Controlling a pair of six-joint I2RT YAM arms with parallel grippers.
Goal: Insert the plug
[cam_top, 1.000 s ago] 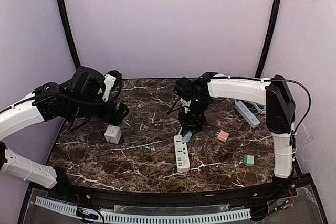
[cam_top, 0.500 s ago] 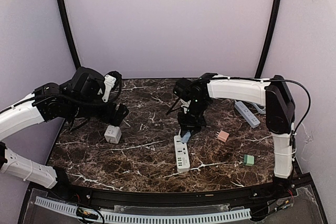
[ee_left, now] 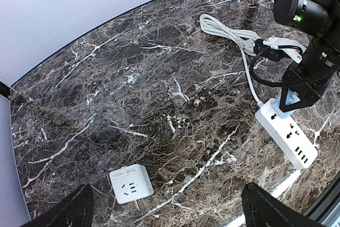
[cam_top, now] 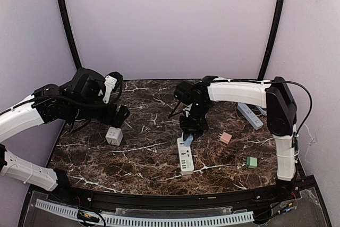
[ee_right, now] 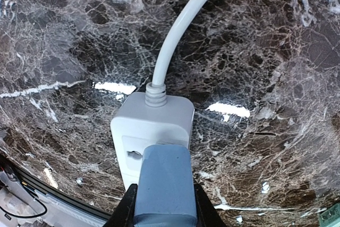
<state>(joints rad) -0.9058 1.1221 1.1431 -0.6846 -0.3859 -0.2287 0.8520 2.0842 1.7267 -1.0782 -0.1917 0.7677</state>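
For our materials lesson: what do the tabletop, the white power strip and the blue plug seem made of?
Tabletop: dark marble or marble-look laminate, polished; white veins, glare spots.
Power strip: white moulded plastic, satin; rounded edges.
Blue plug: probably matte plastic; no glare.

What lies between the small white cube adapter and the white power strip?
Nothing: only bare marble tabletop separates the cube adapter from the power strip, clearest in the left wrist view.
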